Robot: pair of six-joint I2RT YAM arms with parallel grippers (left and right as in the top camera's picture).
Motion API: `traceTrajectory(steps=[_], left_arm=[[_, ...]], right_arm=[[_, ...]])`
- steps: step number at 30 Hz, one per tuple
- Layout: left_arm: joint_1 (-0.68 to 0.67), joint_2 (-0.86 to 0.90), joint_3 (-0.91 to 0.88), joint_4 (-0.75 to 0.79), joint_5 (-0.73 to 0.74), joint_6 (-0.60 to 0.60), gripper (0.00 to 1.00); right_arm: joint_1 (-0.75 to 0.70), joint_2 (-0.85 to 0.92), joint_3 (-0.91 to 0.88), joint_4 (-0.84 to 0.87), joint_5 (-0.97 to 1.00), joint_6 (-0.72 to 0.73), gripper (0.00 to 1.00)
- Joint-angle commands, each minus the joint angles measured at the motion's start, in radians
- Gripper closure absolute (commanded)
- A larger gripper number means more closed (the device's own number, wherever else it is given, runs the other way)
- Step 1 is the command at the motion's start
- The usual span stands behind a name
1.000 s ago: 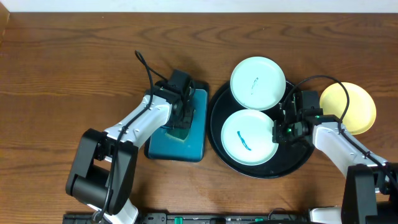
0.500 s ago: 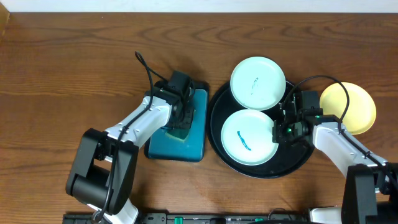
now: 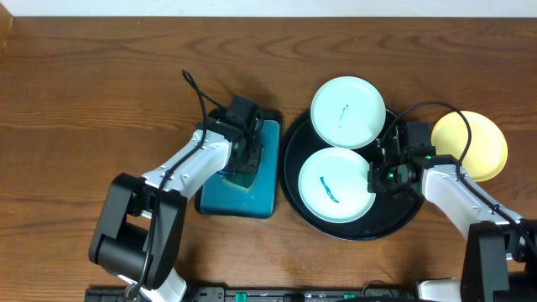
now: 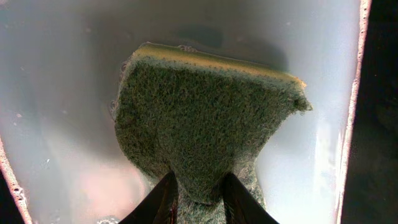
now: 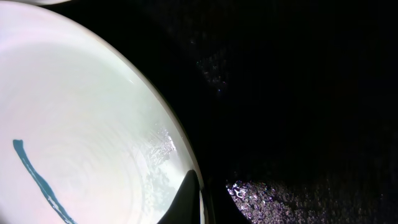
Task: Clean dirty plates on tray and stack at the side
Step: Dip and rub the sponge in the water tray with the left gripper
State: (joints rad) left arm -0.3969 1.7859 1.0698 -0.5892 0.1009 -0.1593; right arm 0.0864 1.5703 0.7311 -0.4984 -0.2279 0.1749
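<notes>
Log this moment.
left gripper: shut on green sponge in teal rectangular tray; right gripper: shut on smeared mint-white plastic plate rim on round black tray

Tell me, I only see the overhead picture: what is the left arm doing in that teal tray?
Observer: Its wrist camera shows the left hand pinching a green sponge with a yellow layer.
Visitor: And the right hand, by the smeared plate?
Observer: It is shut on that plate's rim.
Visitor: Is the black tray dry?
Observer: No, glistening droplets speck it close to the hand.
</notes>
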Motion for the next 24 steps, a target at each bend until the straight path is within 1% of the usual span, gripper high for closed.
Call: traceTrajectory(steps=[1, 3, 5, 10, 16, 18, 24], left_arm=[[-0.008, 0.024, -0.032, -0.021, 0.003, 0.001, 0.74], [-0.008, 0.024, -0.032, -0.033, 0.003, 0.002, 0.74], [-0.008, 0.024, -0.032, -0.043, 0.003, 0.002, 0.7], [-0.008, 0.024, -0.032, -0.046, 0.003, 0.002, 0.69], [-0.008, 0.024, -0.032, -0.046, 0.003, 0.001, 0.65], [-0.008, 0.024, -0.032, -0.046, 0.003, 0.001, 0.62], [-0.008, 0.025, -0.032, -0.045, 0.003, 0.001, 0.59]], right_arm=[[0.013, 0.04, -0.01, 0.009, 0.044, 0.011, 0.99], [0.013, 0.04, -0.01, 0.009, 0.044, 0.011, 0.99], [0.013, 0.04, -0.01, 0.009, 0.044, 0.011, 0.99], [0.013, 0.04, -0.01, 0.01, 0.044, 0.011, 0.99], [0.013, 0.04, -0.01, 0.009, 0.044, 0.011, 0.99], [0.013, 0.04, -0.01, 0.009, 0.044, 0.011, 0.99], [0.013, 0.04, -0.01, 0.009, 0.044, 0.011, 0.99]])
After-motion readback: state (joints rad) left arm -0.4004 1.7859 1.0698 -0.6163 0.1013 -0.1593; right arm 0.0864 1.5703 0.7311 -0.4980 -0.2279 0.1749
